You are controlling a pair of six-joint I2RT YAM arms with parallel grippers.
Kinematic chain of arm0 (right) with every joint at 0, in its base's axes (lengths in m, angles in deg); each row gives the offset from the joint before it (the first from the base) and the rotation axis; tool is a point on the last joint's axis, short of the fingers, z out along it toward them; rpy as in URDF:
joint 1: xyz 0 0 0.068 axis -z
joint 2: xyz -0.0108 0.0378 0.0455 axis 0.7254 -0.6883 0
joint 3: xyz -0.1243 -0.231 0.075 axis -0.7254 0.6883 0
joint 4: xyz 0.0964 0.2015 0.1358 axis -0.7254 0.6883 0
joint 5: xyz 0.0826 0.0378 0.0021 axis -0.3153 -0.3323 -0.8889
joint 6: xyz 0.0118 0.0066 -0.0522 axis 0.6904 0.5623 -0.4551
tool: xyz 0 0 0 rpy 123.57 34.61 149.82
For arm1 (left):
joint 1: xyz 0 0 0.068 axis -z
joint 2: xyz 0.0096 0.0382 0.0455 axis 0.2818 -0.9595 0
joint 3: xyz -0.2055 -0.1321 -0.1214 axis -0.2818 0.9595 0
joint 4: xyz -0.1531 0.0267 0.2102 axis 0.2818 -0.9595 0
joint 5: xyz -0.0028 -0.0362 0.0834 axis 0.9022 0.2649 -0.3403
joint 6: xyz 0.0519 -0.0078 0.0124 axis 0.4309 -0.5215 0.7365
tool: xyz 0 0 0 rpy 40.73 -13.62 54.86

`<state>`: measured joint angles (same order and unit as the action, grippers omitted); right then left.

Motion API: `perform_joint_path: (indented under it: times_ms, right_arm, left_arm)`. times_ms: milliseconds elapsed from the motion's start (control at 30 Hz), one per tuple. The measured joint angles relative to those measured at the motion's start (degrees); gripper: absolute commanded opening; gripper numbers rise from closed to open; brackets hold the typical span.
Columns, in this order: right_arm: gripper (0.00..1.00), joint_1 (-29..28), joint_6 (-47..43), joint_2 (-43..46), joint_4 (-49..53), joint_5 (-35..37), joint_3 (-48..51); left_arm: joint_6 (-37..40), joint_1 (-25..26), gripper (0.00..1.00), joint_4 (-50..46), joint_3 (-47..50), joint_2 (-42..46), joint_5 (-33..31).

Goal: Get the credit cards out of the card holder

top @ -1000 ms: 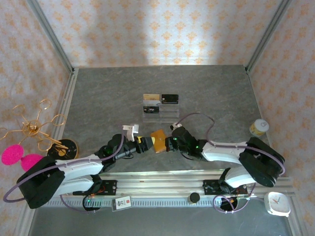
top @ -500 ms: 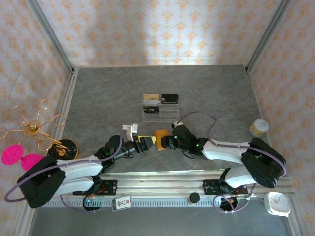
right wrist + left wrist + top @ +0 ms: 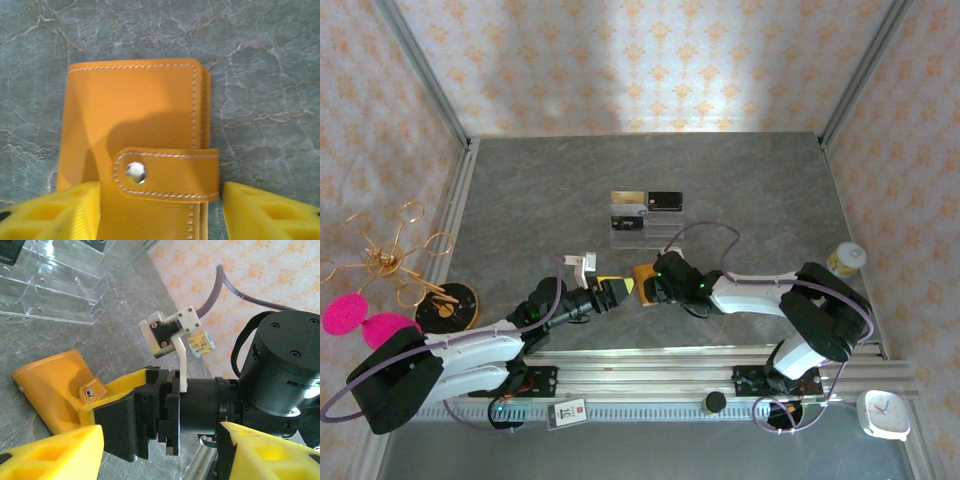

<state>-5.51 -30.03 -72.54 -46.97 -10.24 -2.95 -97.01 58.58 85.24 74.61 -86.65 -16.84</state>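
The card holder (image 3: 135, 130) is a tan-orange leather wallet lying flat on the grey table, folded shut with its strap (image 3: 167, 172) snapped. My right gripper (image 3: 160, 215) is open and straddles its near end; there is a gap at the right finger, while the left finger sits against the leather. The same card holder (image 3: 643, 274) lies between both arms. My left gripper (image 3: 160, 455) is open and empty, just left of the right gripper (image 3: 653, 287). A gold card (image 3: 627, 198) and two black cards (image 3: 665, 200) rest on a clear stand. Any cards inside the holder are hidden.
The clear acrylic tiered stand (image 3: 658, 234) stands behind the card holder. A small yellow-and-white jar (image 3: 846, 259) sits at the right edge. A gold wire rack (image 3: 390, 260) and pink pads (image 3: 350, 315) are outside on the left. A metal rail (image 3: 650, 360) runs along the front.
My right gripper has opened and come down over the card holder, which now lies flat in about the same place. The left arm has barely moved.
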Motion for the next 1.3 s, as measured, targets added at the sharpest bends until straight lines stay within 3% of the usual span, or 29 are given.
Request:
perform_joint_path:
  times_ms: [267,400,600,800,1000,1300]
  right_arm:
    - [0.0,-0.7,0.2,-0.6,-2.8,0.3,-0.7]
    - [0.0,-0.7,-0.9,2.7,-4.3,-1.2,1.1]
    - [0.0,0.7,-2.6,11.0,-5.7,-6.9,4.4]
    - [0.0,4.6,-2.7,19.1,-9.1,-12.8,6.0]
    - [0.0,4.9,-1.2,24.6,-12.5,-18.3,7.0]
    - [0.0,4.9,1.4,29.7,-15.1,-20.6,7.5]
  left_arm:
    - [0.0,0.0,0.6,0.0,0.0,-0.9,0.0]
    - [0.0,0.0,0.57,0.0,0.0,-0.9,0.3]
    - [0.0,-1.1,0.64,2.0,0.6,-0.7,1.2]
    - [0.0,-2.3,0.67,5.4,1.7,2.1,2.7]
    - [0.0,-2.6,0.67,8.3,1.7,4.1,3.7]
    - [0.0,-3.3,0.67,9.4,1.8,5.4,3.9]
